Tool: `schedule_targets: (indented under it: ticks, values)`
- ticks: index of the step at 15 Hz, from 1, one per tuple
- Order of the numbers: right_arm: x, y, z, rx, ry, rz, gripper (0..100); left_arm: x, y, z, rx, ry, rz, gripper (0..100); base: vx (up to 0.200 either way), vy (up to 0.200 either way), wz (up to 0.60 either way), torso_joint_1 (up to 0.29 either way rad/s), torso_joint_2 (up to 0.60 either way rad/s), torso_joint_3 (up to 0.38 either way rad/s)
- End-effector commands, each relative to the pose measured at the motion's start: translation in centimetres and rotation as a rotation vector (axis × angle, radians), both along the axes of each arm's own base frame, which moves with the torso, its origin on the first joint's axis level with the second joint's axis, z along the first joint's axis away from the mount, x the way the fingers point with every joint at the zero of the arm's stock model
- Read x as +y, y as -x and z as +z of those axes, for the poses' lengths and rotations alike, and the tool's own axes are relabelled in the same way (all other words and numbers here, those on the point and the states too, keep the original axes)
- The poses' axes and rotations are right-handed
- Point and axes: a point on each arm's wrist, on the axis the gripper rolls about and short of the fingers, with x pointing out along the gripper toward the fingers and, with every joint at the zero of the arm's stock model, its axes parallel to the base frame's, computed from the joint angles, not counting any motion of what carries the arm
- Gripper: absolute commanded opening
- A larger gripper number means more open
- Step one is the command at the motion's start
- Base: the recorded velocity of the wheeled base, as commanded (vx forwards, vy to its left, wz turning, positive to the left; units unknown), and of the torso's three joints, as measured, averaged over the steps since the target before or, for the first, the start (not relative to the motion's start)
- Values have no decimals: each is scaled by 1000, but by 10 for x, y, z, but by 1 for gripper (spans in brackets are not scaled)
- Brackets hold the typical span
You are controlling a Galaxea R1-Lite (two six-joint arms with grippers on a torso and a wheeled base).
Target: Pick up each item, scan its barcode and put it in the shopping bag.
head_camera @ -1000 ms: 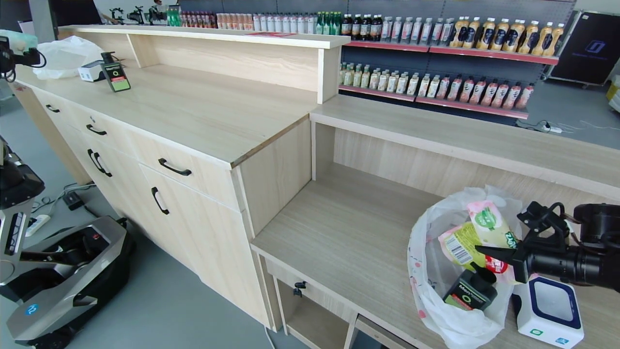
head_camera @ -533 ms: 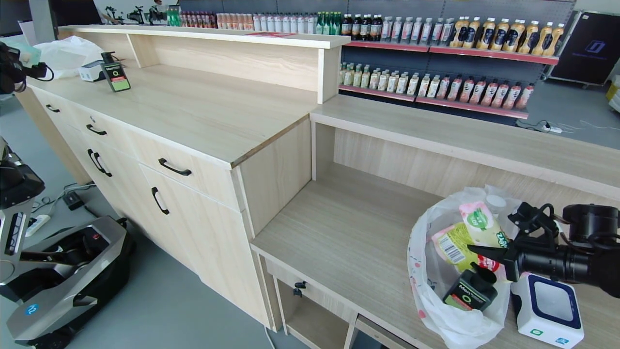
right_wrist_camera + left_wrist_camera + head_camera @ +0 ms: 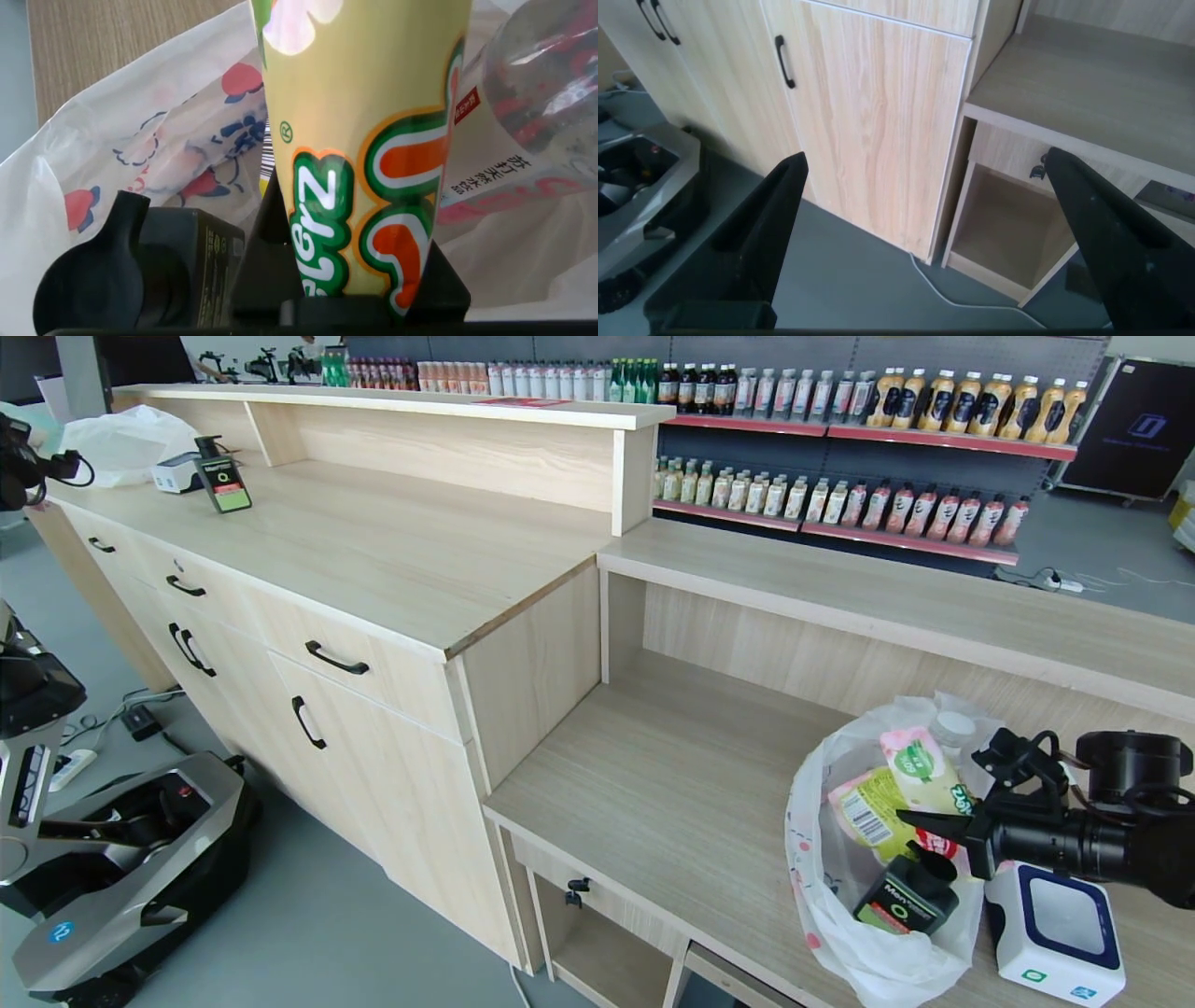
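My right gripper is shut on a yellow, pink and green snack packet, holding it over the mouth of the white shopping bag on the lower counter. In the right wrist view the snack packet stands between the fingers, above the bag. Inside the bag lie a black bottle, a clear bottle and another yellow pack with a barcode. A white and blue scanner box sits just right of the bag. My left gripper is open and holds nothing, hanging before a cabinet door.
A raised counter with drawers stands to the left, carrying a second white bag and a black pump bottle with a green label. Shelves of bottles run along the back. The lower counter has bare wood left of the bag.
My right gripper has carried the snack packet a little to the left, farther over the bag's mouth. My left arm has not moved.
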Motion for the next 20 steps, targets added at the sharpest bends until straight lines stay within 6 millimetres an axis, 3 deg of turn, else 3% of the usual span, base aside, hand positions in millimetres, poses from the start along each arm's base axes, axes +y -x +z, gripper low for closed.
schedule_targets:
  ticks: [1, 2, 8, 16, 18, 20]
  values:
    - [0, 0, -1, 2, -1, 1, 0, 0, 0, 0, 1, 0, 0, 100, 0, 0, 0, 0, 0, 0]
    - [0, 0, -1, 2, -1, 1, 100, 0, 0, 0, 1, 0, 0, 100, 0, 0, 0, 0, 0, 0]
    - [0, 1, 4, -6, -6, 4, 100, 0, 0, 0, 1, 0, 0, 100, 0, 0, 0, 0, 0, 0]
    - [3, 6, 27, -86, -25, 55, 100, 0, 0, 0, 1, 0, 0, 100, 0, 0, 0, 0, 0, 0]
    - [4, 8, 34, -103, -35, 65, 100, 0, 0, 0, 1, 0, 0, 100, 0, 0, 0, 0, 0, 0]
    - [6, 14, 53, -130, -64, 53, 100, 0, 0, 0, 1, 0, 0, 100, 0, 0, 0, 0, 0, 0]
